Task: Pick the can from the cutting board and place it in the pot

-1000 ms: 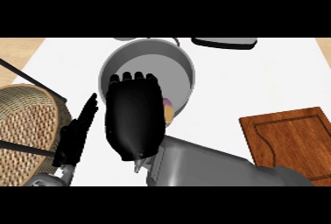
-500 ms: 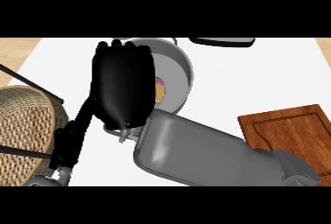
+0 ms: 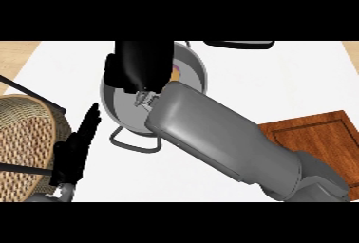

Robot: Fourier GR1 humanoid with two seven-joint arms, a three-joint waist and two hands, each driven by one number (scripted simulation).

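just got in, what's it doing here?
The right hand is over the pot, with the grey forearm reaching across the counter from the lower right. A bit of orange and purple, likely the can, shows inside the pot beside the hand; whether the fingers hold it can't be seen. The cutting board at right shows nothing on its visible part. The left hand rests open at lower left, next to a wicker basket.

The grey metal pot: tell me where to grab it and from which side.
Take the grey metal pot by its wire loop handle, coming from the near side. The loop juts out toward the robot with an open gap for fingers; the right hand covers the far rim.
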